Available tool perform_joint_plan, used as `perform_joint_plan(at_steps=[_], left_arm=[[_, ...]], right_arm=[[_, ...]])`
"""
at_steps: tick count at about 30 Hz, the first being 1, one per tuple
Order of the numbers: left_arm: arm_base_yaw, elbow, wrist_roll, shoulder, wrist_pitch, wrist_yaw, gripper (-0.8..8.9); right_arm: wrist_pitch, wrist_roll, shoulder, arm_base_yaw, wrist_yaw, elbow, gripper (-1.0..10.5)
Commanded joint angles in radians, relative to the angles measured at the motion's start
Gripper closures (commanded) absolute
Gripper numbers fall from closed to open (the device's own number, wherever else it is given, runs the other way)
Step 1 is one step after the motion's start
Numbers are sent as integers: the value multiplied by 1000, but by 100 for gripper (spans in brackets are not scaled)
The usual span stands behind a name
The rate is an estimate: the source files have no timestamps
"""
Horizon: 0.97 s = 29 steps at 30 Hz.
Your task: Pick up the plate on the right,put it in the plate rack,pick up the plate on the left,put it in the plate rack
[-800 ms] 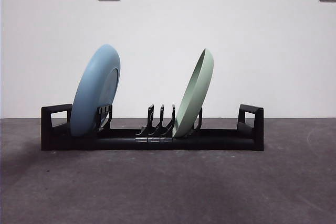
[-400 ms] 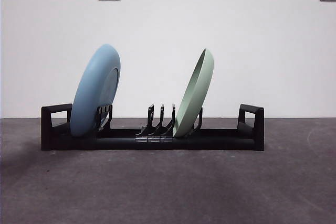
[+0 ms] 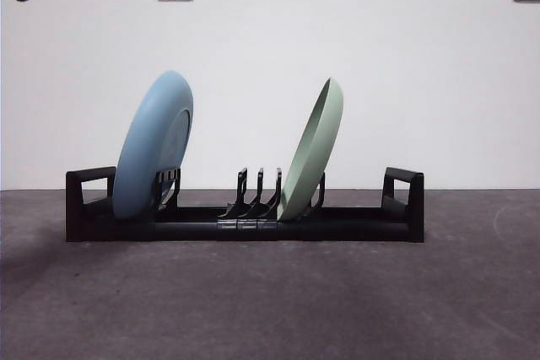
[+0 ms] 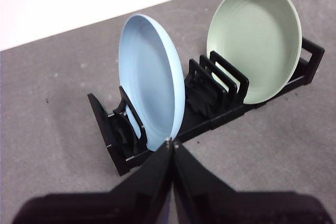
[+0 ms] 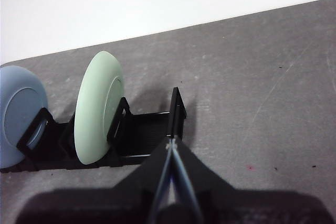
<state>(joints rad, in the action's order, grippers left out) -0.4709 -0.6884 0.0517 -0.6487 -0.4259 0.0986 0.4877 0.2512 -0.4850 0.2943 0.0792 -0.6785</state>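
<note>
item: plate rack (image 3: pixel 245 227) on grey worktop (image 3: pixel 270 301), holding blue plate (image 3: pixel 153 146) at one end and green plate (image 3: pixel 312 151) mid-rack, both on edge between dividers. left hand (image 4: pixel 171 142) and right hand (image 5: pixel 169 145): jaws together, empty, clear of the rack. status: both placements judged complete; nothing left.

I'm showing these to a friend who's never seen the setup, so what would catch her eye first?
Two round plates standing tilted in the long low black plastic rack: a pale blue plate near one end and a pale green plate toward the middle, with bare dividers between them. Both shut grippers, left and right, hang clear, holding nothing.
</note>
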Motion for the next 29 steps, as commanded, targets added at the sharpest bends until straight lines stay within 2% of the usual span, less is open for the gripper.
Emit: perform_joint_plan(at_steps=[1, 3, 7, 11, 18, 29], left_arm=[[0, 2, 36, -1, -26, 6, 817], [10, 2, 81, 31, -41, 9, 817], [63, 5, 81, 117, -46, -12, 817], [171, 44, 81, 224, -14, -67, 817], [335, 250, 80, 418, 90, -129, 817], [418, 574, 52, 603, 216, -132, 817]], right_arm=[[-5, 10, 1, 1, 3, 12, 945], [-5, 10, 1, 1, 5, 12, 945], [-5, 10, 1, 1, 5, 12, 945], [-5, 10, 1, 1, 5, 12, 945], [-5, 10, 1, 1, 5, 12, 945], [-5, 10, 1, 1, 5, 12, 945]])
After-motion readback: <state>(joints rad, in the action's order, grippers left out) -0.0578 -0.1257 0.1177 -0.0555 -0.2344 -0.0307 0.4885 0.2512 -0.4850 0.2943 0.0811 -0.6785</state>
